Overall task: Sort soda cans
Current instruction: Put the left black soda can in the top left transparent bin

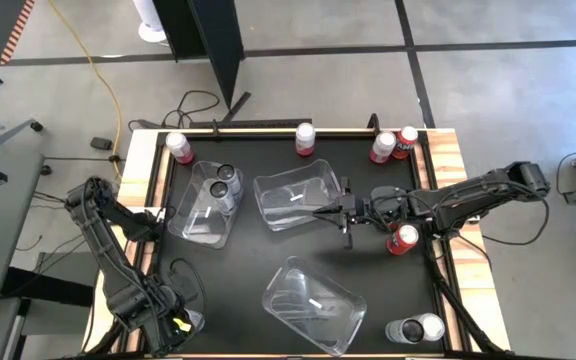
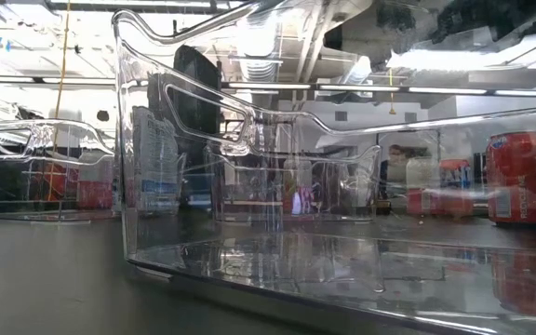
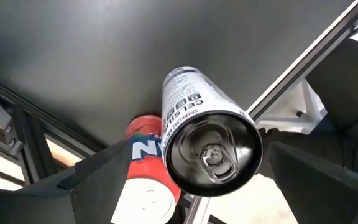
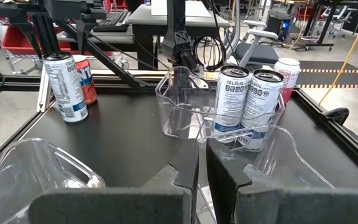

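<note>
Near table's front-left corner, left gripper [image 3: 216, 186] stood spread around white can [image 3: 207, 140], red can [image 3: 146, 168] beside it: pickup step; next, close and lift. Right gripper [image 1: 346, 214] hovered mid-table beside empty bin [image 1: 268, 205], pressed together, holding nothing.

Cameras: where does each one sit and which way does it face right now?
High: overhead, straight down on the black table; both arms show, left gripper, right gripper.
Low: table height, looking through a clear bin toward red cans; right gripper visible at the top.
Left wrist: looks down on a Celsius can between its open fingers.
Right wrist: looks across the table past its shut fingers at two Celsius cans in a far bin.
Shared: both wrist views show that lone Celsius can beside a red can.
</note>
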Controlling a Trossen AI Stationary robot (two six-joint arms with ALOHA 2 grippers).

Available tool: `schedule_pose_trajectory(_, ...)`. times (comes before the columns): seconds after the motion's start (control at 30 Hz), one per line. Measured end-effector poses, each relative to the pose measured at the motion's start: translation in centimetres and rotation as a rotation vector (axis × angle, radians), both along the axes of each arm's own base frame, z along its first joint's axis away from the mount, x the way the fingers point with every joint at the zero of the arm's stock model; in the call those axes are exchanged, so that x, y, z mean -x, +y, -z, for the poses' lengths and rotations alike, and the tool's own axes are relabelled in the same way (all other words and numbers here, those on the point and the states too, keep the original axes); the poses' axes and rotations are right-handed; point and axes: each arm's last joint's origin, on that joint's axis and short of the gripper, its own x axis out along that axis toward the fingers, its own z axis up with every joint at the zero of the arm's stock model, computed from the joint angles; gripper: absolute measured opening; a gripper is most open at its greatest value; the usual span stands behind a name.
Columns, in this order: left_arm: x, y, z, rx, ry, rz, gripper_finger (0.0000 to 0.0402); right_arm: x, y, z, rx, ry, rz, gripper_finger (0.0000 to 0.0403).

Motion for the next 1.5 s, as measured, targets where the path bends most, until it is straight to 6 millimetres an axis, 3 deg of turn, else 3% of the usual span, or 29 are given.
schedule_pose_trajectory(0.57, -0.4, -0.5, 1.0, -0.017, -0.001, -0.02, 0.0373, 0.0, 0.0, 0.0, 0.0, 0.0, 0.0, 0.0051)
schedule_pose_trajectory(1.23, -1.5, -2.6, 4.8, -0.109, 0.099, 0.098, 0.0373, 0.0, 0.0, -0.1, -0.004, -0.009, -0.003, 0.0051)
schedule_pose_trajectory(1.5, -1.6, -2.5, 5.0, -0.151, 0.075, 0.1, 0.0369, 0.0, 0.0, -0.1, -0.004, -0.01, -0.003, 0.0051)
